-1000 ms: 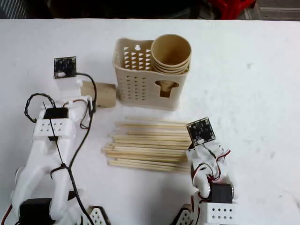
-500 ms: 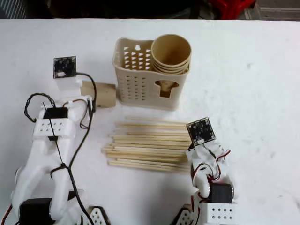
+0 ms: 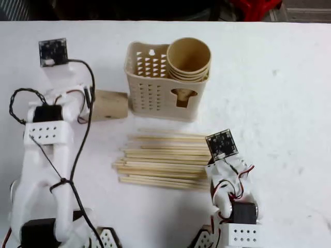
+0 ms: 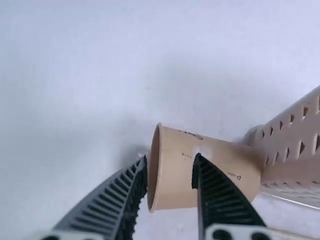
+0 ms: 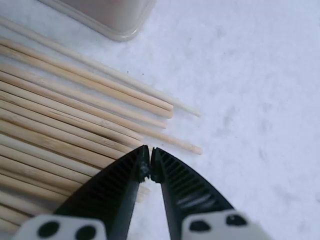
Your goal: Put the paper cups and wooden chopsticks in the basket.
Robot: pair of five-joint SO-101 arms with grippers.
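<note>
Now left gripper (image 4: 170, 159) at rim of lying paper cup (image 4: 226, 154), jaws parted; right gripper (image 5: 150, 164) closed, unmoved.

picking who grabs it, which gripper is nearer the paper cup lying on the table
Left. The left gripper straddles the rim of the paper cup; the right gripper is shut by the wooden chopsticks, apart from it.

My left arm (image 3: 44, 155) is standing extended along the left side, my left jaws hanging apart and pointing down. My right arm (image 3: 227, 173) is sitting folded at lower right, my right jaws pressing together tip to tip.
</note>
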